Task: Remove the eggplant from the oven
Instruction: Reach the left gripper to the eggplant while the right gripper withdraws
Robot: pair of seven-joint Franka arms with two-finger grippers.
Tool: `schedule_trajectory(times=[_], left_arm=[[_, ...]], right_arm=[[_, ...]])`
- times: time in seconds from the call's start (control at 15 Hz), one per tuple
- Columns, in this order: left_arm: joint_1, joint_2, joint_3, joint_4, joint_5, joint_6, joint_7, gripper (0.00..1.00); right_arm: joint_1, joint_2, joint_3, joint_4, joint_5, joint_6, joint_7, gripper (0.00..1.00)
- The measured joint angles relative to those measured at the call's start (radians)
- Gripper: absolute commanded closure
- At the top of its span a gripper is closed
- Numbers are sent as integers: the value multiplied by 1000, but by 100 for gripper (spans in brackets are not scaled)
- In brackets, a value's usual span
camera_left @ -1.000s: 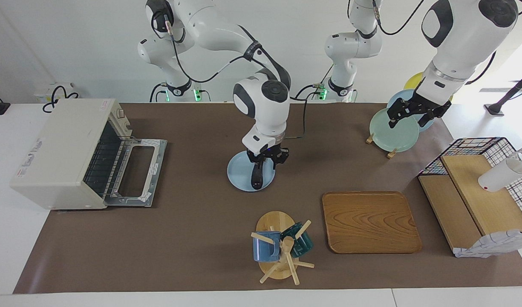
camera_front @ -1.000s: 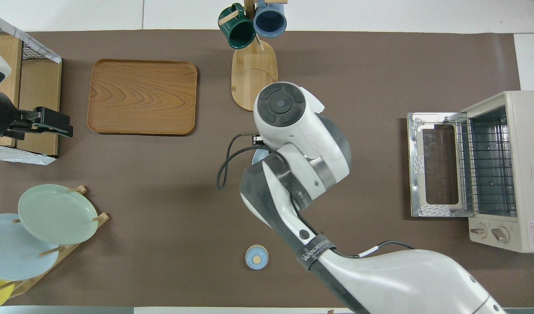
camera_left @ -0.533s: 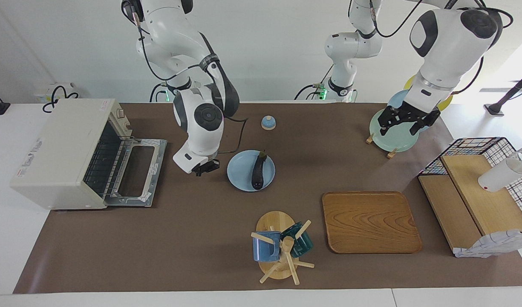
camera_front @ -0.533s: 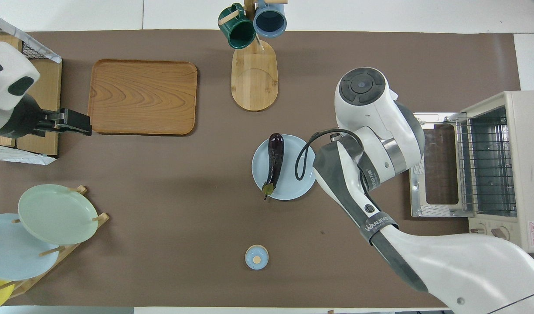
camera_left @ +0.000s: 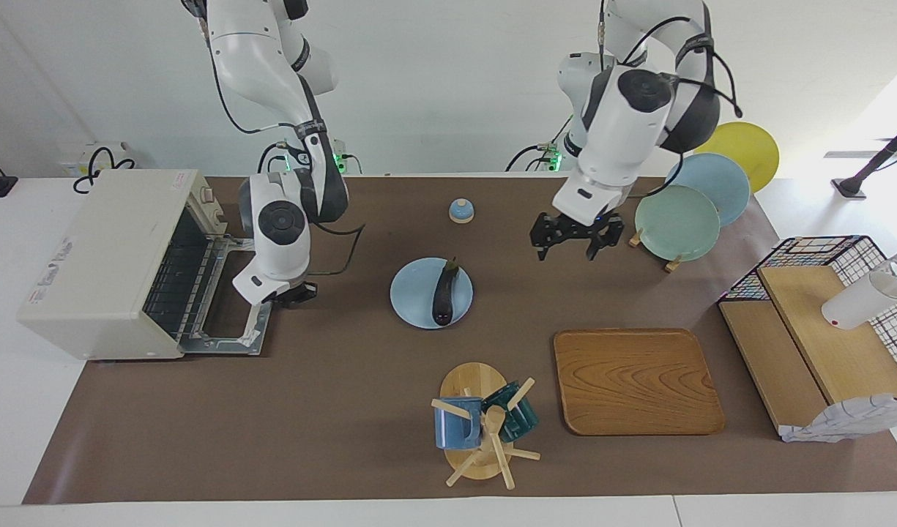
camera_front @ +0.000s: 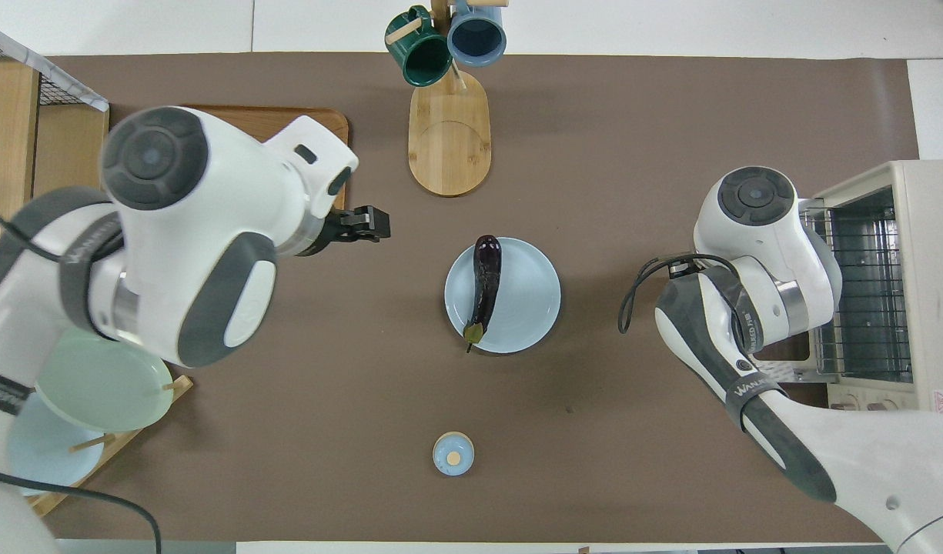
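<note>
Lying on the blue plate (camera_left: 417,296), eggplant (camera_left: 444,291) free between both grippers, right gripper (camera_left: 299,295) over the oven (camera_left: 104,260) door, finger state unreadable, left gripper (camera_left: 571,240) spread empty above bare mat.

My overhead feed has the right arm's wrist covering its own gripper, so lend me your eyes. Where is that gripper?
Observer: The right gripper is low at the outer edge of the oven's dropped door.
Operator: Is the left gripper touching the table?
Observer: No. The left gripper hangs open in the air, over bare mat between the blue plate and the plate rack.
Operator: What does the left arm hide in that rack?
Observer: A yellow plate, standing at the rack's end nearest the robots.
</note>
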State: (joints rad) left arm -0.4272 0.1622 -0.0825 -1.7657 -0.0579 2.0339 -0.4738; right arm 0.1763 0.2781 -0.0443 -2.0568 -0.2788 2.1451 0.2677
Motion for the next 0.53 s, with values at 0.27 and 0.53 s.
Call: schedule_trajectory(times=[0.27, 0.53], left_arm=[[-97, 126, -1, -3, -1, 184, -82, 0], [-184, 215, -1, -3, -5, 292, -99, 0]], right_arm=[[-4, -11, 0, -22, -8, 6, -26, 94], [-14, -15, 9, -18, -56, -5, -60, 94]])
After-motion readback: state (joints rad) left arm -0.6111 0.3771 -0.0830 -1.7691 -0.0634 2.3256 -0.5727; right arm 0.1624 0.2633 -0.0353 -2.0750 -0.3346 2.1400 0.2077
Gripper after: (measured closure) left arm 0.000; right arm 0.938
